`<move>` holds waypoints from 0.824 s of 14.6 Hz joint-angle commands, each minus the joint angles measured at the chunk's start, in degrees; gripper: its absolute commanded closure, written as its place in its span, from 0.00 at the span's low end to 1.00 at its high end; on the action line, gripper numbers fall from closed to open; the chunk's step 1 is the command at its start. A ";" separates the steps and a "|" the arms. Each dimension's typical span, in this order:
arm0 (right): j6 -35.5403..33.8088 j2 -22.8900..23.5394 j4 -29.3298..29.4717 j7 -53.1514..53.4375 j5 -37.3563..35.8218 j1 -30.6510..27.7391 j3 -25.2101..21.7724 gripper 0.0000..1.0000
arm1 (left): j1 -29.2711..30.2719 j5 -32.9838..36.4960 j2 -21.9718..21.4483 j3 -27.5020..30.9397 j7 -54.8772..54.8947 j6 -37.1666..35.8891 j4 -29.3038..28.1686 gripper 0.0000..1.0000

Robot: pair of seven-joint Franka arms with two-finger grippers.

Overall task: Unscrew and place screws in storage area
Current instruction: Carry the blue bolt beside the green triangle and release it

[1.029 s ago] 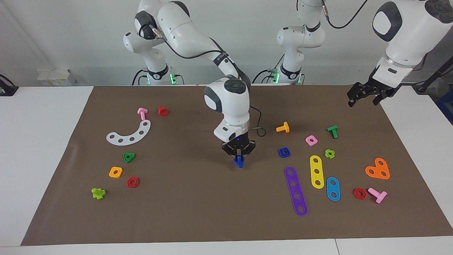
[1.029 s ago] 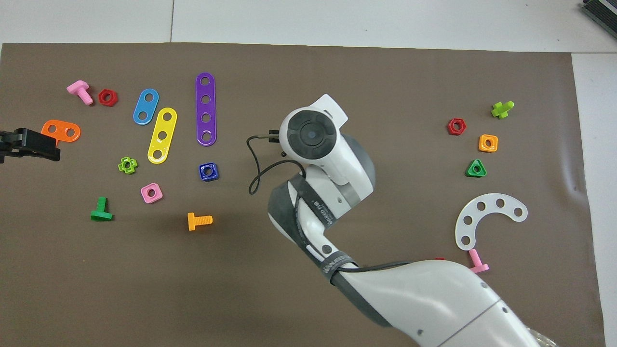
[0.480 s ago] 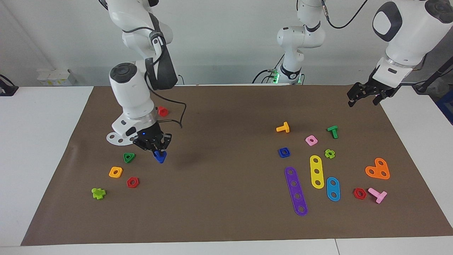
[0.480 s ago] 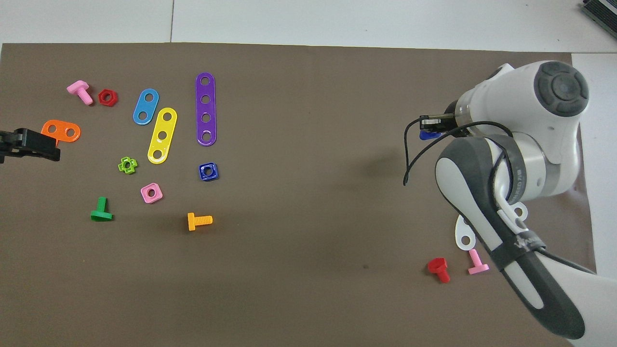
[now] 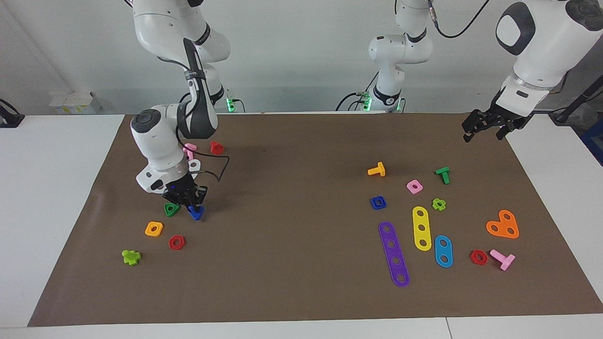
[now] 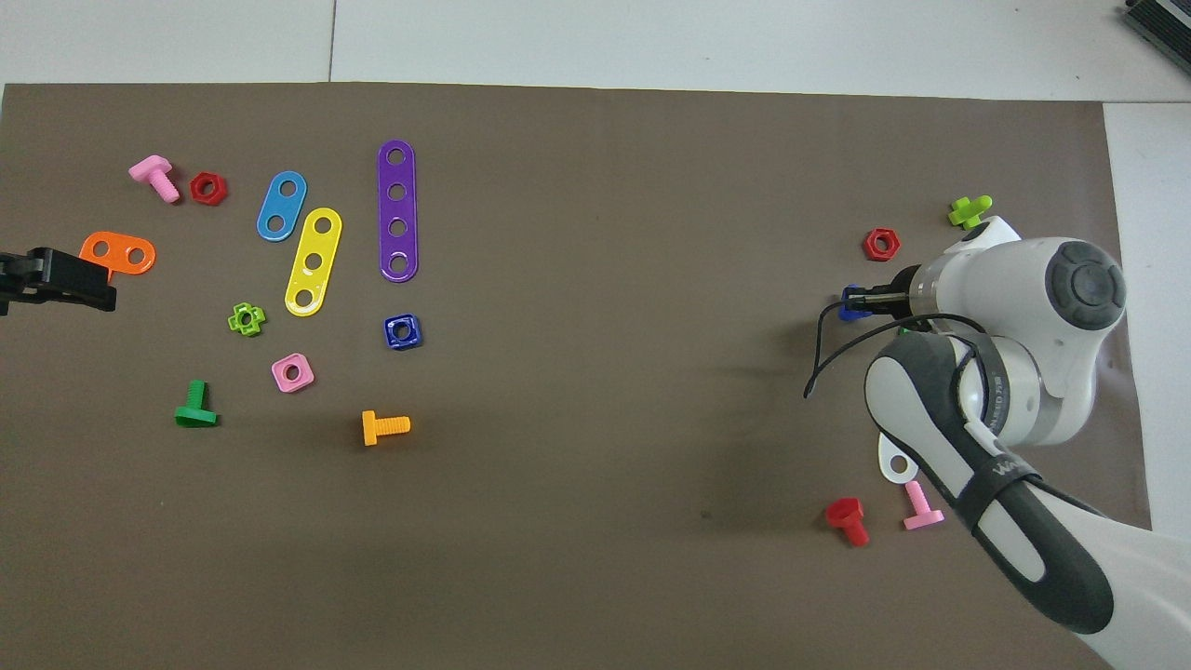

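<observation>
My right gripper [image 5: 191, 205] is shut on the blue triangular-headed bolt [image 5: 196, 214], one of the screws. It holds the bolt low over the mat beside the green triangular nut [image 5: 171, 209], toward the right arm's end of the table. I cannot tell whether the bolt touches the mat. In the overhead view the bolt [image 6: 849, 305] shows just past the right gripper [image 6: 863, 301]. The blue square nut [image 5: 378, 203] [image 6: 403, 332] lies alone toward the left arm's end. My left gripper [image 5: 483, 134] [image 6: 100, 290] waits open in the air over the mat's edge there.
An orange square nut [image 5: 154, 229], a red hex nut [image 5: 176, 242] and a lime bolt [image 5: 131, 257] lie close to the held bolt. Purple [image 5: 394, 253], yellow [image 5: 421, 228] and blue [image 5: 443, 251] strips lie near the blue nut.
My right arm has carried the blue bolt from the middle of the mat to the right arm's end and lowered it beside the green triangular nut. The left arm has not moved.
</observation>
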 commanded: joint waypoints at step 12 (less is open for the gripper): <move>-10.33 -3.15 7.08 -1.72 0.81 -1.80 -1.64 0.00 | 0.12 1.47 -1.06 -0.21 -0.66 0.85 -1.39 0.00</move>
